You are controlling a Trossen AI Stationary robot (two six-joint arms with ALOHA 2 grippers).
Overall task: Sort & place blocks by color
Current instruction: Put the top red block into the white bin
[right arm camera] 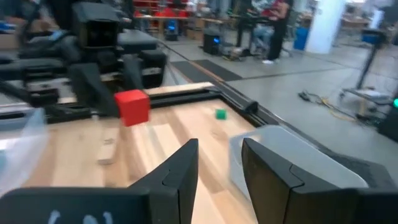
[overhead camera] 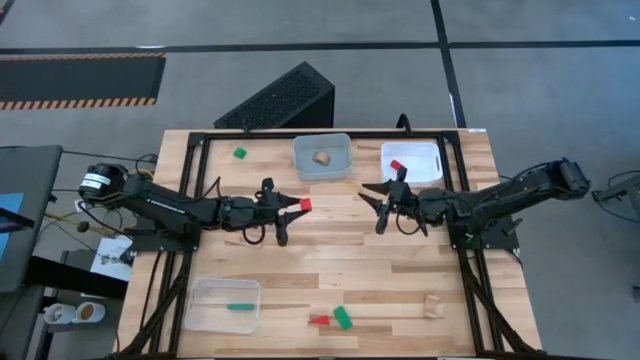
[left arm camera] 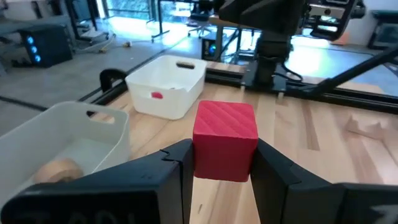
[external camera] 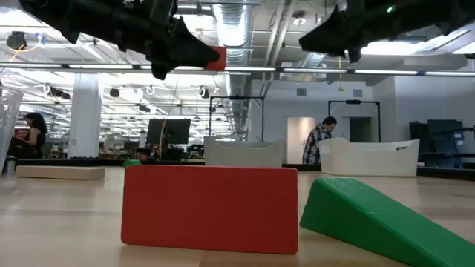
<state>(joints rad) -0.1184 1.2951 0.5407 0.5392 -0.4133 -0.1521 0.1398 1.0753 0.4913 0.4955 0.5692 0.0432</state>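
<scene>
My left gripper (overhead camera: 299,207) hovers over the table's middle, shut on a red cube block (left arm camera: 225,140), which also shows in the low view as the red cube block (external camera: 216,58). My right gripper (overhead camera: 382,207) faces it from the right, open and empty, with nothing between its fingers (right arm camera: 180,171). Loose on the wood lie a green block (overhead camera: 240,153) far left, a red block (overhead camera: 319,320) and a green wedge (overhead camera: 343,318) near the near edge, and a wood block (overhead camera: 432,306) near right. Other blocks lie inside three bins. My left gripper pinches the red cube by two opposite side faces (left arm camera: 200,149) between its two fingers, at their free ends. The fingers lie about level, pointing toward the table's right. The cube is lifted clear of the table, its top face bare.
A grey bin (overhead camera: 322,157) at the far middle holds a wood block. A white bin (overhead camera: 425,152) at the far right holds a red block (overhead camera: 397,166). A clear bin (overhead camera: 205,300) near left holds a green bar (overhead camera: 240,307). A black frame rims the table. People show in the room beyond.
</scene>
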